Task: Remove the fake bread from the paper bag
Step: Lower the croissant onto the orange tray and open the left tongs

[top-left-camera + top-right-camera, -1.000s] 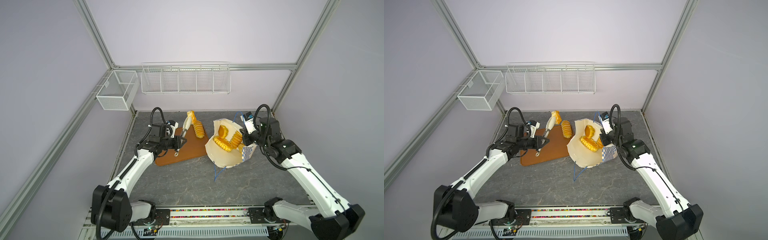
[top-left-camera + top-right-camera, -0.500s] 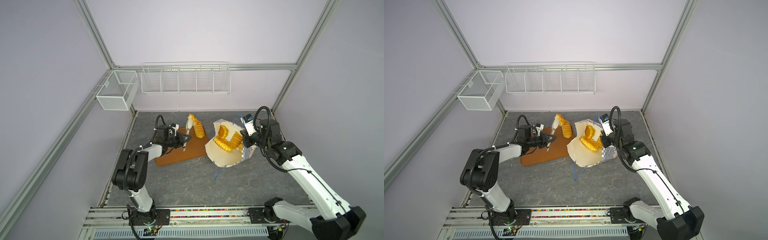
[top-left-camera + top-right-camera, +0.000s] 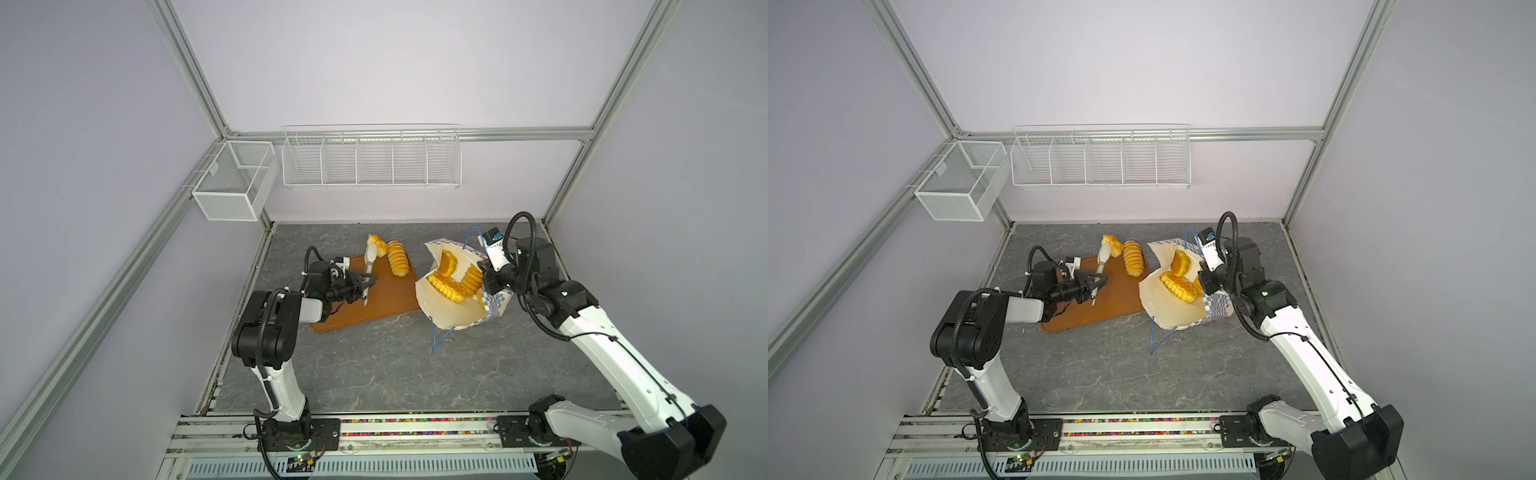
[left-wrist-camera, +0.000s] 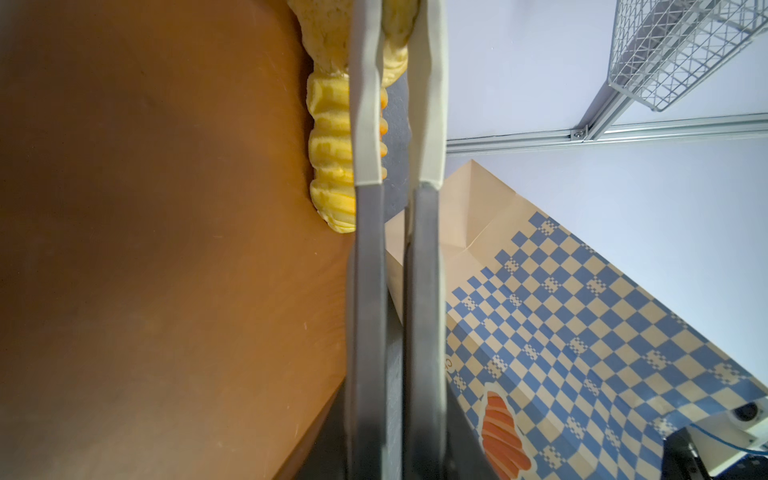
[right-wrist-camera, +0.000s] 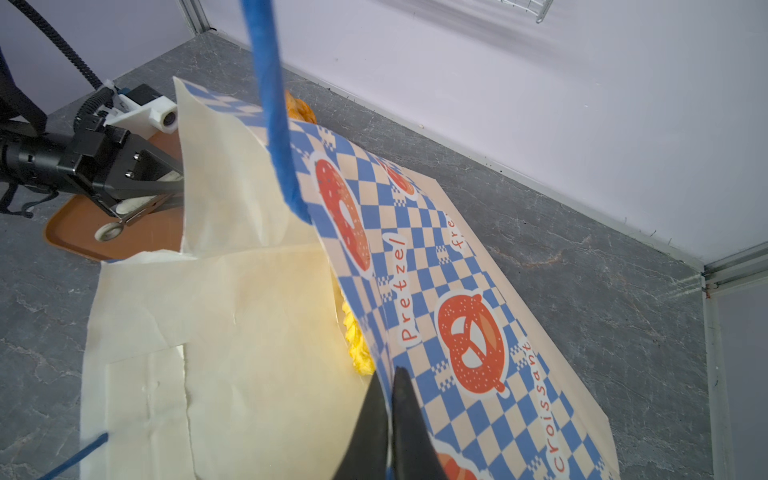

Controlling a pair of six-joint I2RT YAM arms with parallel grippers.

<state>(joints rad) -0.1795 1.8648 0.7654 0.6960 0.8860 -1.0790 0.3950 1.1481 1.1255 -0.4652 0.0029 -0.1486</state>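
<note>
White-tipped metal tongs [image 3: 369,264] clamped in left fingers [image 3: 360,283], golden toy bread [image 3: 375,240] pinched; checkered paper bag [image 3: 453,316] pinched by right fingers [image 5: 409,424]. Release advised low over brown tray [image 3: 386,299].

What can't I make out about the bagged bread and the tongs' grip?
Both top views: paper bag wall and right gripper hide the deeper bread.
Right wrist view: the bag's checkered side hides all but one yellow edge.
Left wrist view: tongs tips cut off by the picture's edge.
</note>
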